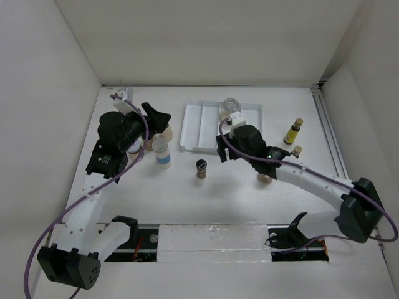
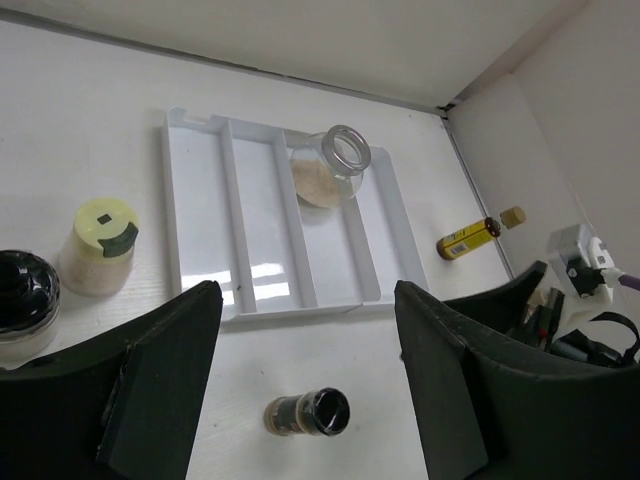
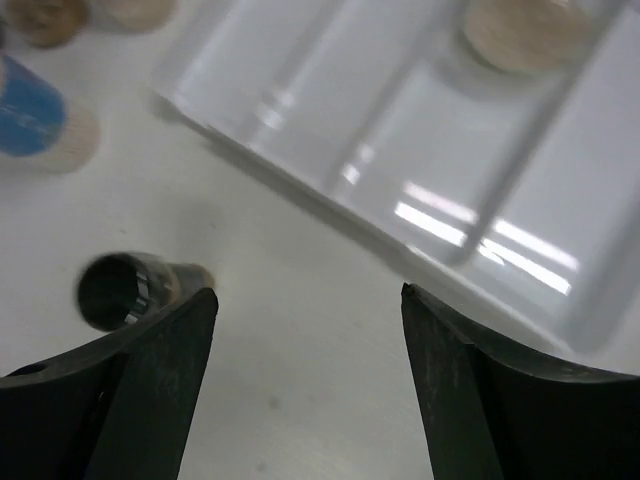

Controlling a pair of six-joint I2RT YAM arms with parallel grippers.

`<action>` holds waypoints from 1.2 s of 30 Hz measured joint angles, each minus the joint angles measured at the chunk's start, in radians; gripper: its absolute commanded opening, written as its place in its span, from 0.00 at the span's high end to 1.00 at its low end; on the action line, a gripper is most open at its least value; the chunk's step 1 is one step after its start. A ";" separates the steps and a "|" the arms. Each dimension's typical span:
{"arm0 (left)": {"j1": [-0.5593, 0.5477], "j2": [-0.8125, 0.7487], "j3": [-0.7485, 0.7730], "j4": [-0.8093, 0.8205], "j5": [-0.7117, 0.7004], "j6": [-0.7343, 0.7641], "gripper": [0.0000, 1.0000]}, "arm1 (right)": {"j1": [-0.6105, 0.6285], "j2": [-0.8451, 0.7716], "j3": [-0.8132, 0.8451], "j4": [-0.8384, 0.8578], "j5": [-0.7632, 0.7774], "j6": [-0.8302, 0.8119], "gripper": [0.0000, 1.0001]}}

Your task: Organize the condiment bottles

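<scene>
Left gripper (image 2: 305,300) and right gripper (image 3: 308,295): jaws spread, empty. Dark-capped brown bottle (image 1: 201,168) sits at 6 o'clock from the tray (image 1: 196,124).

Bare tabletop (image 1: 237,199) rings the dark-capped bottle (image 1: 201,168); tray (image 1: 198,128) behind, blue-labelled bottle (image 1: 163,154) leftward.

The tray (image 1: 199,128) sits at the rear centre of the desk (image 1: 206,205). The tray jar (image 2: 335,165) rests in a compartment in the tray's right half, at the far end. The centre bottle (image 1: 201,168) sits on the desk in front of the tray, apart from it. Left of the tray, the left bottle (image 1: 163,154) stands just in front of the left jar (image 2: 100,245). Right of the tray, well apart, sits the right bottle (image 1: 293,131), with the small bottle (image 1: 297,151) just in front.
</scene>
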State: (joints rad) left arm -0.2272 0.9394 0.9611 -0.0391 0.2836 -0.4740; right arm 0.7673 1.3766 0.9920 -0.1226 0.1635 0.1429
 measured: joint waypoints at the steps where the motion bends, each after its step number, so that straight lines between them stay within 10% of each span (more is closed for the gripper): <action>1: 0.000 0.000 0.000 -0.002 -0.002 0.000 0.35 | -0.006 -0.036 -0.034 -0.031 0.044 0.028 0.20; 14: 0.000 0.018 0.000 -0.003 0.008 0.000 0.35 | -0.253 -0.351 -0.242 -0.317 0.326 0.311 0.09; 36: 0.000 0.027 0.000 -0.002 0.024 0.000 0.35 | -0.274 -0.336 -0.272 -0.389 0.308 0.339 0.57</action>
State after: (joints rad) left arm -0.2272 0.9668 0.9611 -0.0414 0.3077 -0.4740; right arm 0.4934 1.0405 0.7200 -0.5114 0.4717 0.4816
